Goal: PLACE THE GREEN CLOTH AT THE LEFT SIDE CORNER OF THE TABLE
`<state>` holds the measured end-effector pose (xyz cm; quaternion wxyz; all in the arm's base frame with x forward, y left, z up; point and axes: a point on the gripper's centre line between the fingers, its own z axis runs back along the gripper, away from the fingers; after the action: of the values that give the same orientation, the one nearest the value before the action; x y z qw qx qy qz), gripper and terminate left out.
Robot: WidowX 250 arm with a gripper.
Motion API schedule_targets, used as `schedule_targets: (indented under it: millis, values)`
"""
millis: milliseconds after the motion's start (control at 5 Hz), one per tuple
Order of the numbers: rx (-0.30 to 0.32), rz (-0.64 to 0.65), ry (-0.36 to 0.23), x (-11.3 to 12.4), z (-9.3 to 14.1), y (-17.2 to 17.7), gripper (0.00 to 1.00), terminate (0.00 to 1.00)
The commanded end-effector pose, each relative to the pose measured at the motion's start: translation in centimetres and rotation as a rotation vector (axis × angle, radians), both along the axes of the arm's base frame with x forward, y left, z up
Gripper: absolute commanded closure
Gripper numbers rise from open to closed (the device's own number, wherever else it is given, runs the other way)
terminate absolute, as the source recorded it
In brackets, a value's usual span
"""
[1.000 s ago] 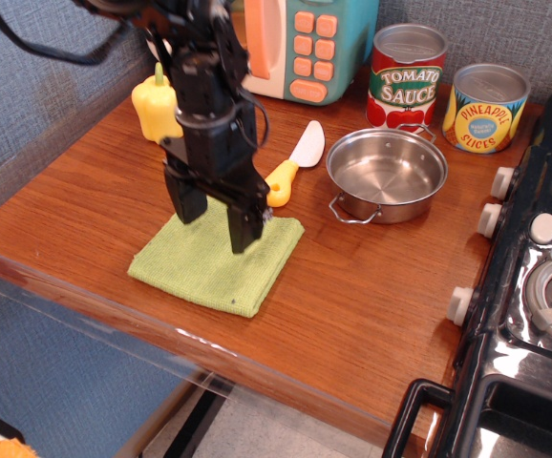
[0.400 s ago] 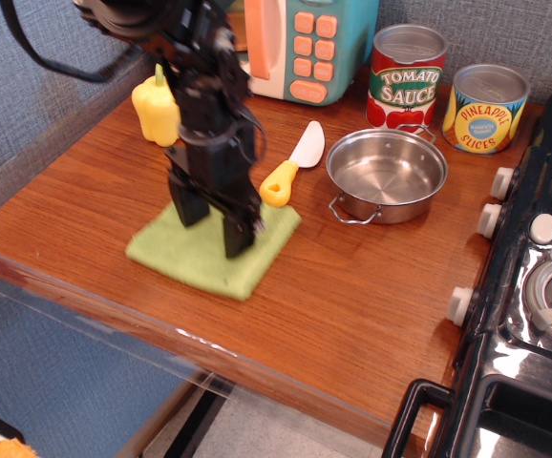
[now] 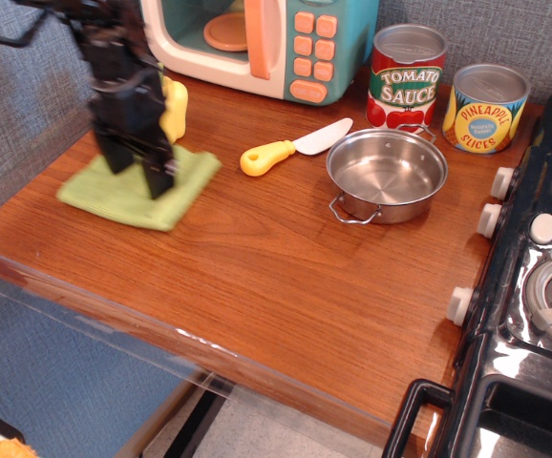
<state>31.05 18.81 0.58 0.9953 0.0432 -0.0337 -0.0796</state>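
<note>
Cloth (image 3: 128, 189): flat on tabletop (image 3: 286, 277), beside the yellow pepper (image 3: 173, 107).
Pincer (image 3: 138, 172): fingers spread, pressing on cloth.
Risk: cloth bunching, or nudging the pepper over.

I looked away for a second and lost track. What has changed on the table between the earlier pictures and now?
The gripper has dragged the green cloth left and back across the table, toward the left side; its fingers remain down on the cloth. The toy knife has turned and now lies flatter, blade pointing right. The steel pot, both cans, the microwave and the stove stayed put.
</note>
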Motion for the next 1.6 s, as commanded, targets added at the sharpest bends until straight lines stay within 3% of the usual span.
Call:
schedule_targets:
  millis: [0,200,400,600,1200,1400]
  values:
    - [-0.025,-0.028,0.1,-5.7,-0.4,3.6,0.0,0.0]
    - [-0.039,-0.082,0.049,-4.9,0.6,2.2,0.0,0.0]
    - [-0.029,-0.105,-0.122,-2.3,5.4,0.1,0.0,0.0]
    - [-0.061,-0.068,-0.222,-1.3,10.4,-1.9,0.0,0.0]
    - [0.013,0.179,-0.051,0.6,11.0,-6.6,0.0,0.0]
    - [0.013,0.179,-0.051,0.6,11.0,-6.6,0.0,0.0]
